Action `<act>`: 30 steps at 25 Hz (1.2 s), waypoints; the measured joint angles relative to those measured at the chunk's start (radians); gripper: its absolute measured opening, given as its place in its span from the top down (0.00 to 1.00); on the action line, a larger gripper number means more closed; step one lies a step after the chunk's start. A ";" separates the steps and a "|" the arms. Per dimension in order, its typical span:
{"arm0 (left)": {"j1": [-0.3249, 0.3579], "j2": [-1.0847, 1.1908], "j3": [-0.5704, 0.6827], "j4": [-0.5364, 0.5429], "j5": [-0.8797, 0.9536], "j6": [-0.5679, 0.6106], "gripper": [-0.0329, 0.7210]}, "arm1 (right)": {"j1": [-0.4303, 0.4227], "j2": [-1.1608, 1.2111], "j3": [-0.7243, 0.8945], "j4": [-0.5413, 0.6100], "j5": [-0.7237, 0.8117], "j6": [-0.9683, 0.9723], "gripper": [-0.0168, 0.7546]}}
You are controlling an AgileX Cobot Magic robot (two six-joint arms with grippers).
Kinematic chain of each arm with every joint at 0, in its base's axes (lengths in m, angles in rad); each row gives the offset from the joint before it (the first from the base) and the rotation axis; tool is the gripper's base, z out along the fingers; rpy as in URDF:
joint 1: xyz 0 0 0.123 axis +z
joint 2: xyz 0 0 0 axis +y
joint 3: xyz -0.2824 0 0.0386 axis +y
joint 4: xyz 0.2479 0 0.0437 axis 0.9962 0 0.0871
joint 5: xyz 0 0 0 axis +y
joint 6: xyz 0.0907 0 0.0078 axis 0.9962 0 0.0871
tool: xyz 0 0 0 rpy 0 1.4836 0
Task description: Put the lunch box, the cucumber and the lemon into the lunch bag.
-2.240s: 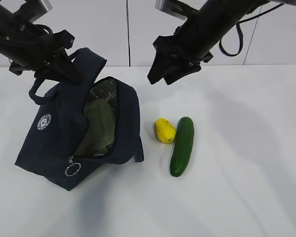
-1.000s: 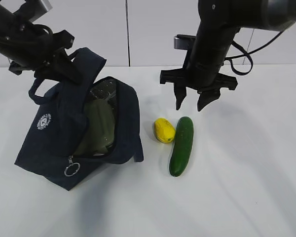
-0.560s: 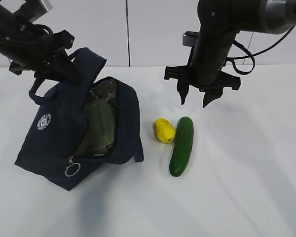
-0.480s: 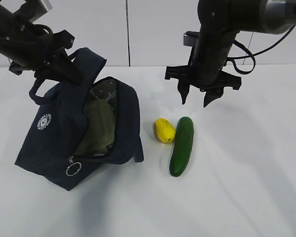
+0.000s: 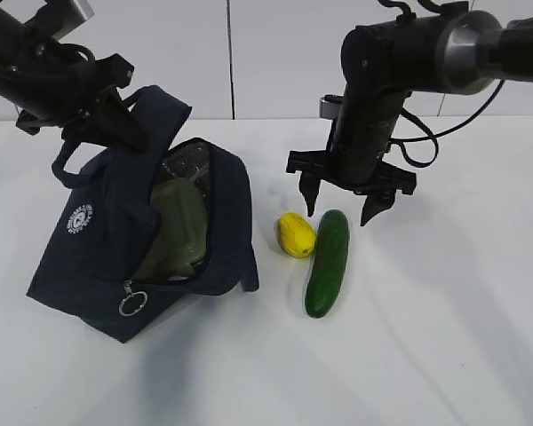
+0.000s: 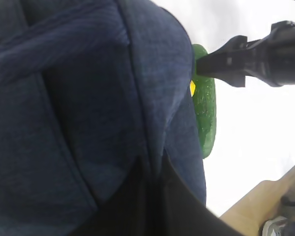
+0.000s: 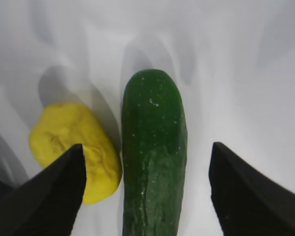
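The navy lunch bag [image 5: 98, 257] leans open on the table, and the lunch box [image 5: 179, 222] with its sage-green lid shows inside it. My left gripper [image 5: 115, 120] is shut on the bag's upper edge by a handle; navy fabric [image 6: 78, 98] fills the left wrist view. To the right of the bag the lemon [image 5: 296, 234] and the cucumber [image 5: 329, 262] lie side by side. My right gripper [image 5: 338, 216] hangs open just above the cucumber's far end. In the right wrist view the cucumber [image 7: 152, 157] lies between the wide-apart fingers [image 7: 54, 196], and one finger overlaps the lemon [image 7: 76, 152].
The white table [image 5: 444, 337] runs to a pale wall behind. The bag's zipper ring pull [image 5: 129, 304] hangs at its near corner, and a white logo [image 5: 80, 218] marks its side. A wooden edge [image 6: 265, 201] shows beyond the table in the left wrist view.
My right gripper has come down and to the right toward the cucumber, and its jaws have spread wider. The left gripper, bag, lemon and cucumber have not moved.
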 joint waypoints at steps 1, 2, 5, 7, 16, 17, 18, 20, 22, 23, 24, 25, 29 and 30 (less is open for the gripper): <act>0.000 0.000 0.000 0.000 0.000 0.000 0.97 | 0.000 0.003 0.000 0.000 -0.008 0.000 0.22; 0.000 0.000 0.000 0.000 0.000 0.000 0.97 | 0.000 0.004 0.000 0.000 -0.015 -0.001 0.22; 0.000 0.000 0.000 0.000 0.000 0.000 0.97 | 0.000 0.004 0.000 0.000 -0.041 -0.001 0.22; 0.000 0.000 0.000 0.000 0.000 0.000 0.97 | 0.000 0.004 0.000 -0.014 -0.048 -0.001 0.22; 0.000 0.000 0.000 0.000 0.000 0.000 0.97 | 0.000 0.014 0.000 -0.061 -0.058 -0.002 0.22; 0.000 0.000 0.000 0.000 0.000 0.000 0.97 | 0.000 0.021 0.000 -0.061 -0.059 -0.002 0.22; 0.000 0.000 0.000 0.000 0.000 0.000 0.97 | 0.000 0.027 0.000 -0.058 -0.061 -0.002 0.22; 0.000 0.000 0.000 0.000 0.000 0.000 0.97 | 0.000 0.031 0.000 -0.056 -0.063 -0.002 0.22; 0.000 0.000 0.000 0.000 0.000 0.000 0.97 | 0.000 0.035 0.000 -0.054 -0.064 -0.002 0.22; 0.000 0.000 0.000 0.000 0.000 0.000 0.97 | 0.000 0.038 0.000 -0.054 -0.065 -0.002 0.22; 0.000 0.000 0.000 0.000 0.000 0.000 0.97 | 0.000 0.042 0.000 -0.055 -0.066 -0.002 0.22; 0.000 0.000 0.000 0.000 0.000 0.000 0.97 | 0.000 0.044 0.000 -0.055 -0.066 -0.002 0.22; 0.000 0.000 0.000 0.000 0.000 0.000 0.97 | 0.000 0.055 0.000 -0.055 -0.075 -0.002 0.22; 0.000 0.000 0.000 0.000 0.000 0.000 0.97 | 0.000 0.057 0.000 -0.055 -0.079 0.000 0.23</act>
